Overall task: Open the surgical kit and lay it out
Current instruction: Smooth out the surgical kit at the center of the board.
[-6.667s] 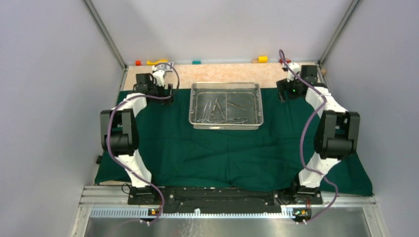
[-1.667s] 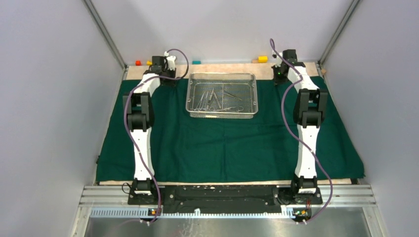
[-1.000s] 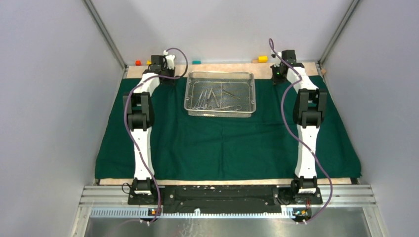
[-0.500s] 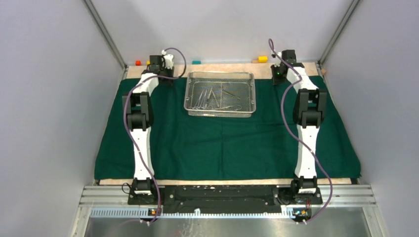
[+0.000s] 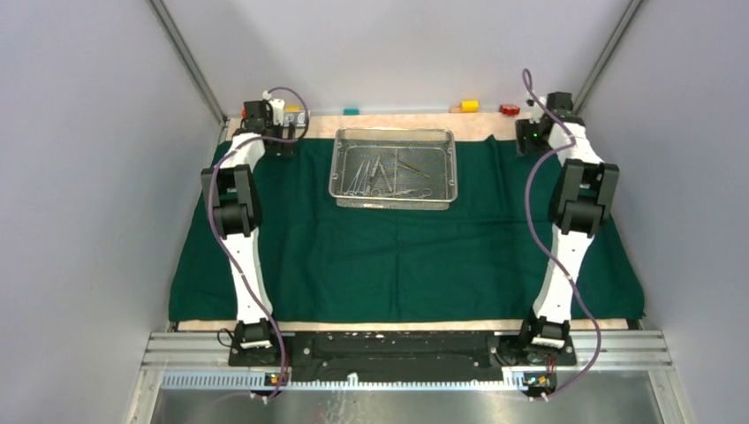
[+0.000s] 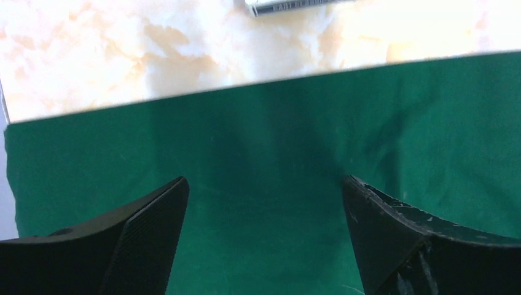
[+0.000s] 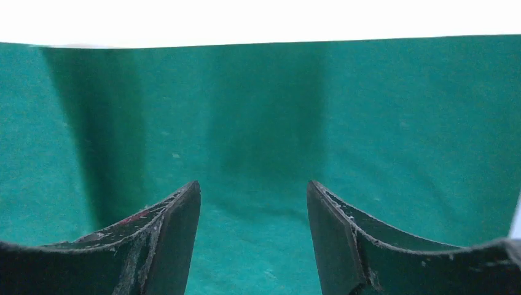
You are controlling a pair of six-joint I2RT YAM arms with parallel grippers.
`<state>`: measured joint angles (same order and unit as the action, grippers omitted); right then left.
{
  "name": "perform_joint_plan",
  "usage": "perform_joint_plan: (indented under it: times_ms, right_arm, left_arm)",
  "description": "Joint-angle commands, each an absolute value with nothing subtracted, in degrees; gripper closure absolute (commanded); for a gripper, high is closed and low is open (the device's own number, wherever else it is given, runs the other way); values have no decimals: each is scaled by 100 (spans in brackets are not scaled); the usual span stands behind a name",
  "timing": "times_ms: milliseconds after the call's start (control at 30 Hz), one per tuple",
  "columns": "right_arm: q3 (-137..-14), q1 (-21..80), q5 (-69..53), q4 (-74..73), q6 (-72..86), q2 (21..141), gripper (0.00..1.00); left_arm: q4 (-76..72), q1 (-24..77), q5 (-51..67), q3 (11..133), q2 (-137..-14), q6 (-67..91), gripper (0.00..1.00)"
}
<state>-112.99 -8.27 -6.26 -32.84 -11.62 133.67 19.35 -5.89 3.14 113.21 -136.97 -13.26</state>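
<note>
The dark green cloth (image 5: 406, 256) lies spread flat over most of the table. On its far middle stands the silver wire-mesh tray (image 5: 395, 168) with several slim steel instruments (image 5: 380, 177) inside. My left gripper (image 5: 265, 132) hangs open over the cloth's far left corner (image 6: 264, 184), nothing between its fingers (image 6: 147, 239). My right gripper (image 5: 536, 140) is open over the far right corner of the cloth (image 7: 258, 123), its fingers (image 7: 172, 233) apart and empty. In both wrist views only green cloth lies under the jaws.
Bare marbled tabletop (image 5: 380, 121) runs along the back with small coloured blocks: red (image 5: 510, 109), yellow (image 5: 469, 106), teal (image 5: 351, 111). A metal edge (image 6: 295, 5) shows at the top of the left wrist view. Grey walls enclose the cell on three sides.
Both grippers let go of the cloth's far edge and opened. Each arm then swung outward, left arm to the left, right arm to the right. Cloth and tray stayed put.
</note>
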Motion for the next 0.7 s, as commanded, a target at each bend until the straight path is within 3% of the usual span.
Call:
perform_joint_plan:
  times_ms: [0, 667]
  right_arm:
    - [-11100, -1216, -890, -3083, -1291, 12867, 36]
    - [-10594, -1893, -521, -2988, -1883, 13272, 39]
  left_arm:
    - [1559, -693, 191, 10692, -12982, -1496, 1]
    - [1127, -1634, 310, 9344, -12798, -1836, 1]
